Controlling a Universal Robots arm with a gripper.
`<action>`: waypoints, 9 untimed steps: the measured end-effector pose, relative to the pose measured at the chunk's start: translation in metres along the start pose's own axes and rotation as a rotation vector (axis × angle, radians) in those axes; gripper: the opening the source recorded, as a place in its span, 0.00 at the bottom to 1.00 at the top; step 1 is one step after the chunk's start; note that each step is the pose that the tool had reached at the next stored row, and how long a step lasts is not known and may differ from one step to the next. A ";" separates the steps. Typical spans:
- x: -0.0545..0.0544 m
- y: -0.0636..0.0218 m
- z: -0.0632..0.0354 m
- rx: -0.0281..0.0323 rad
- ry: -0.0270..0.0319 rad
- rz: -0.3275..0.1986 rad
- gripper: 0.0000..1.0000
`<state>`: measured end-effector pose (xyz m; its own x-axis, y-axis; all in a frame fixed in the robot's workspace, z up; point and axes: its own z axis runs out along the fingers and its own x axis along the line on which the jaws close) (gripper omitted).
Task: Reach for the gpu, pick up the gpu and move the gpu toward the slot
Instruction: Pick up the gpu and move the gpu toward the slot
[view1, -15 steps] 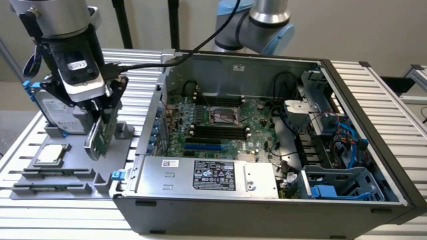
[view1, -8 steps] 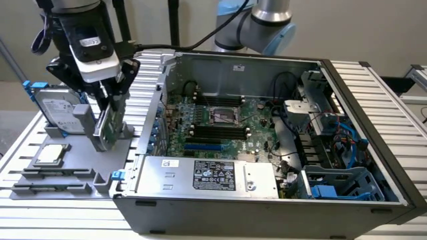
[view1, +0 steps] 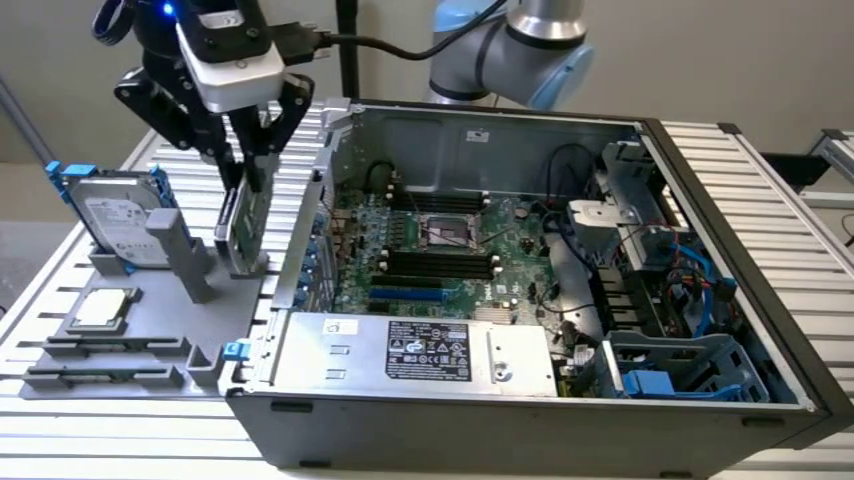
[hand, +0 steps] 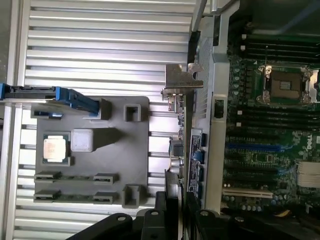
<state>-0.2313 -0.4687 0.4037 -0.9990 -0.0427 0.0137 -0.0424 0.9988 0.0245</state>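
The gpu (view1: 240, 236) hangs on edge from my gripper as a thin dark card, lifted out of the grey holder, on the side nearest the computer case. My gripper (view1: 248, 178) comes down from above and is shut on the card's top edge. In the wrist view the gpu (hand: 183, 145) runs edge-on between my fingers (hand: 170, 200) and close along the case wall, its silver bracket (hand: 181, 80) at the far end. The motherboard's expansion slots, one of them blue (view1: 406, 295) (hand: 250, 148), lie inside the open case, apart from the card.
The open computer case (view1: 534, 425) fills the exterior view's right, with a power supply (view1: 414, 350) at its front and its side wall (view1: 304, 230) right beside the card. A hard drive with blue rails (view1: 118, 225) and a square silver chip (view1: 104, 308) sit on the holder.
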 end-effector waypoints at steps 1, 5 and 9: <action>-0.004 -0.0001 -0.0045 -0.0016 0.0005 -0.001 0.26; -0.022 -0.0005 -0.0195 -0.0072 0.0030 -0.001 0.26; -0.041 -0.0012 -0.0227 -0.0105 0.0033 -0.001 0.26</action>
<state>-0.1903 -0.4687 0.4258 -0.9989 -0.0440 0.0170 -0.0434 0.9984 0.0350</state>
